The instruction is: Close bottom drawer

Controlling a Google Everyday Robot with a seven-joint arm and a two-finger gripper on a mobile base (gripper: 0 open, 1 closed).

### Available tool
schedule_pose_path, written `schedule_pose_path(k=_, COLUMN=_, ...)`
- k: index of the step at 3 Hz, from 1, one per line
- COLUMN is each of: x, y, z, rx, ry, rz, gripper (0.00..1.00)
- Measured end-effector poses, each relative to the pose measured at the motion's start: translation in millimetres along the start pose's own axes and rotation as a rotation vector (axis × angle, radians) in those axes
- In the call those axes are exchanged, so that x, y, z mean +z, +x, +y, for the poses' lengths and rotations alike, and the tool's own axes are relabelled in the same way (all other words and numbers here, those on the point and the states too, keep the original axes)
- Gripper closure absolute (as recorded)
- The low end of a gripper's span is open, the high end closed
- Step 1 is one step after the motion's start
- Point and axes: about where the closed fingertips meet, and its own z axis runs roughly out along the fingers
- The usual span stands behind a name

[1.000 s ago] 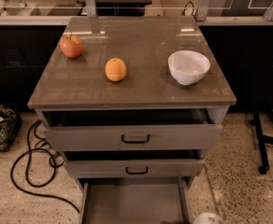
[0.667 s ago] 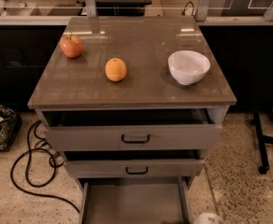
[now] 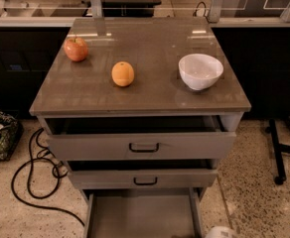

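The bottom drawer (image 3: 140, 216) of the grey cabinet is pulled far out. Its plain grey tray interior shows at the bottom of the camera view; its front and handle are cut off below the frame edge. The middle drawer (image 3: 144, 178) and top drawer (image 3: 142, 145) above it stand slightly open, each with a small black loop handle. Of my gripper (image 3: 220, 231), only a white rounded part shows at the bottom edge, just right of the bottom drawer's right side.
On the cabinet top (image 3: 150, 90) sit a red apple (image 3: 76, 49), an orange (image 3: 122, 74) and a white bowl (image 3: 200, 71). Black cables (image 3: 33, 175) lie on the floor to the left. A black stand leg (image 3: 276, 150) is on the right.
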Motion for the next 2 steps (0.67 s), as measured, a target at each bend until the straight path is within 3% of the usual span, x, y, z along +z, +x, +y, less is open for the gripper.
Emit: schedule_pose_path(k=2, x=13, y=-3, z=-1, rx=-0.011, ry=0.004, rz=-0.033, gripper=1.00)
